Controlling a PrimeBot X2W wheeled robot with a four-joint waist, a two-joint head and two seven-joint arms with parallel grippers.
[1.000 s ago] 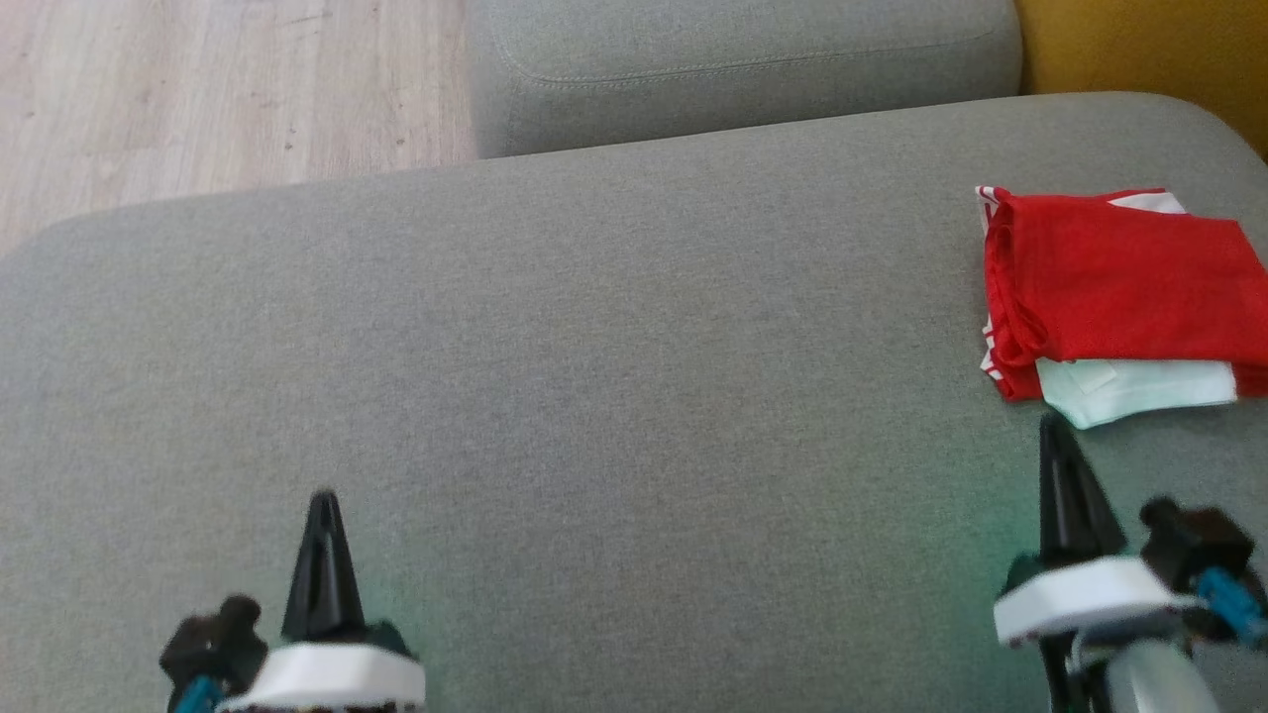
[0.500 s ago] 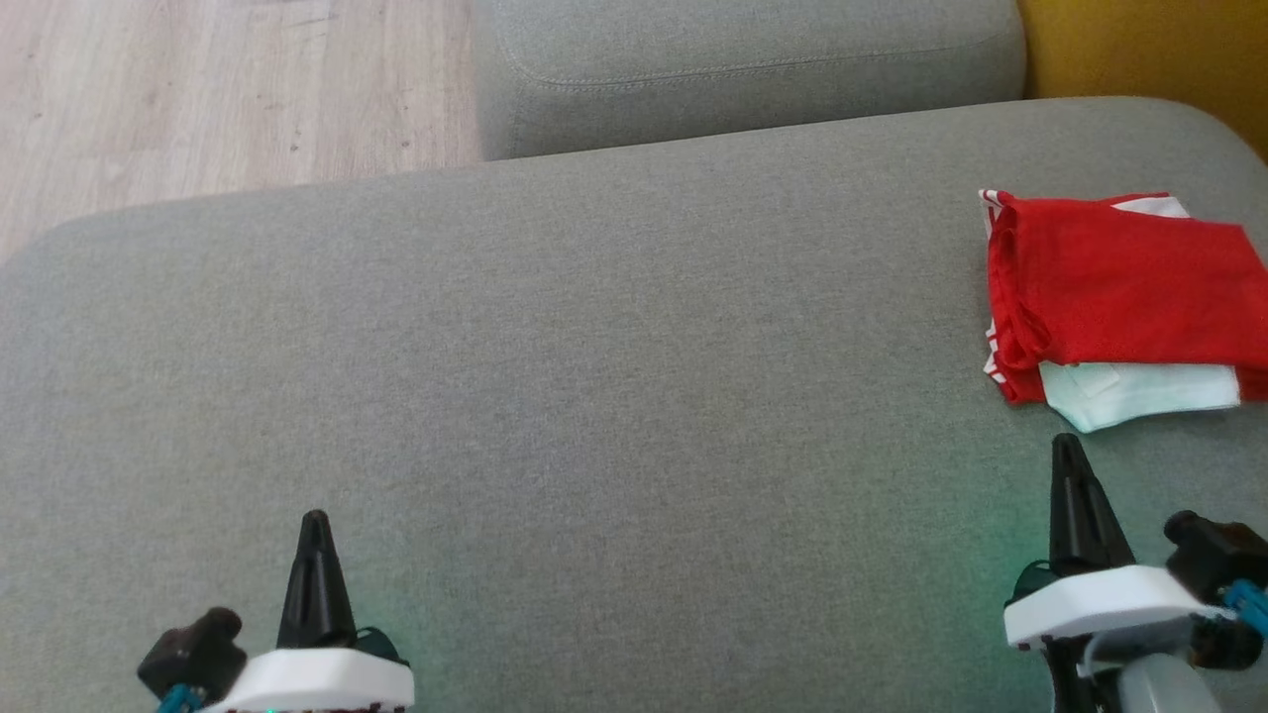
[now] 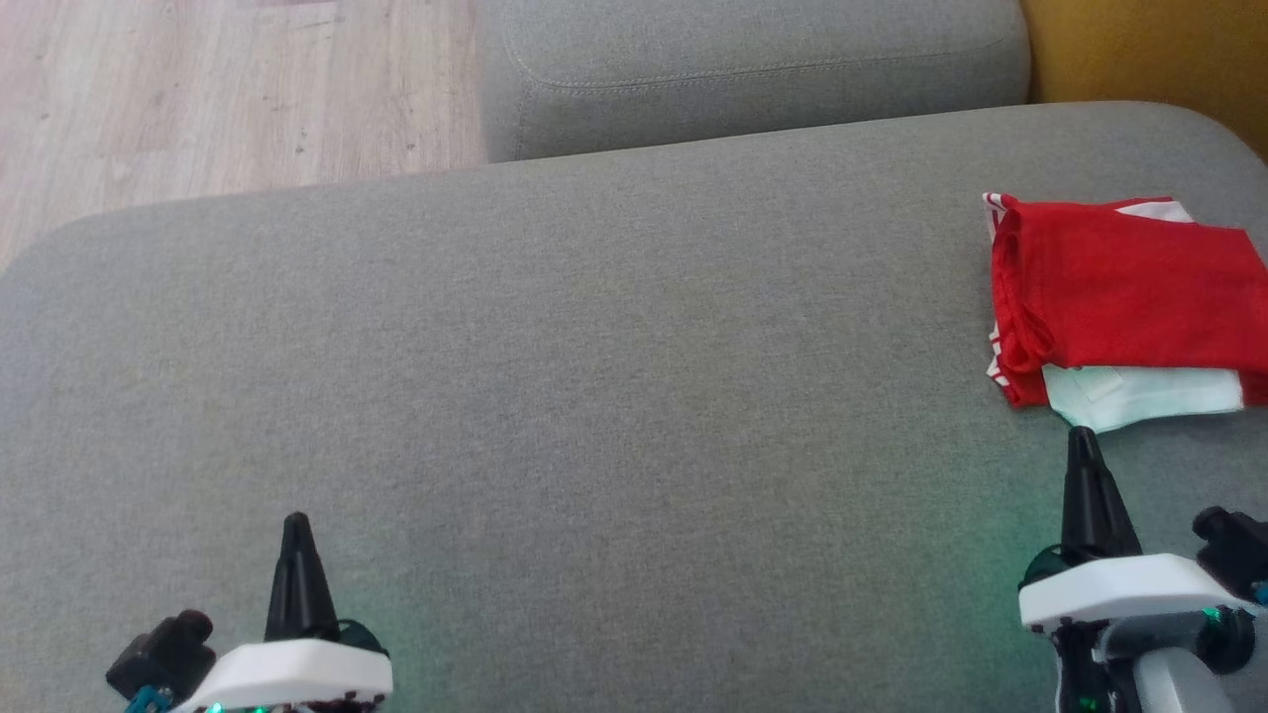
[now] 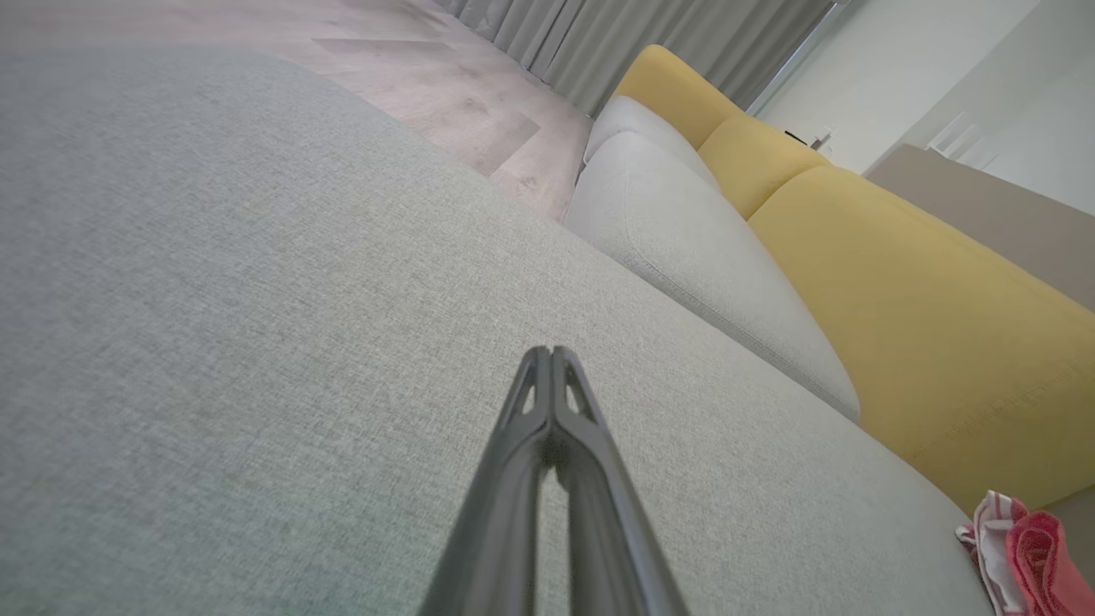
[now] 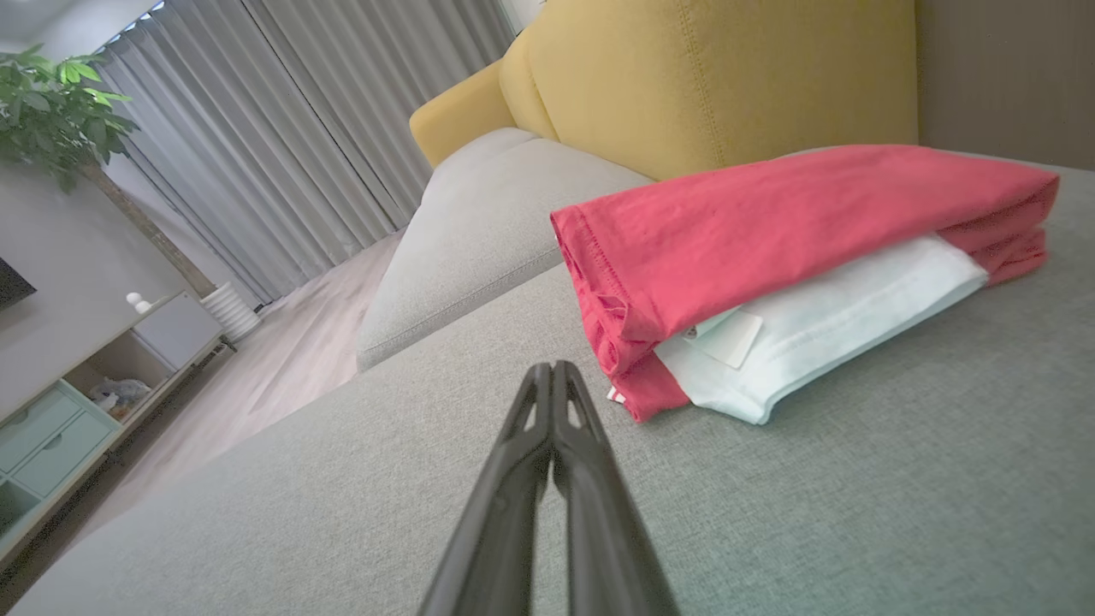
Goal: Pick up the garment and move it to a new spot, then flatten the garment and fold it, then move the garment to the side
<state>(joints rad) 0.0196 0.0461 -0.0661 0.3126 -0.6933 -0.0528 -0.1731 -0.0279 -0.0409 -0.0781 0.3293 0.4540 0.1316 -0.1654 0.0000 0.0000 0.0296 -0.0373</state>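
- Holding nothing: my left gripper (image 3: 295,525) lower left, my right gripper (image 3: 1083,441) lower right, both clenched.
- Folded red-white garment (image 3: 1119,287) at right edge on grey cushion (image 3: 594,347), just above my right gripper, apart.

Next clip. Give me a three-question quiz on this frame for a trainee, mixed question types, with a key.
1. True or false: the red and white garment lies folded on the grey cushion.
2. The right hand is: A) open around the garment; B) shut, holding nothing; C) shut on the garment.
3. Short answer: which is farther from the garment, the left hand or the right hand?
Key: 1 true; 2 B; 3 left hand.
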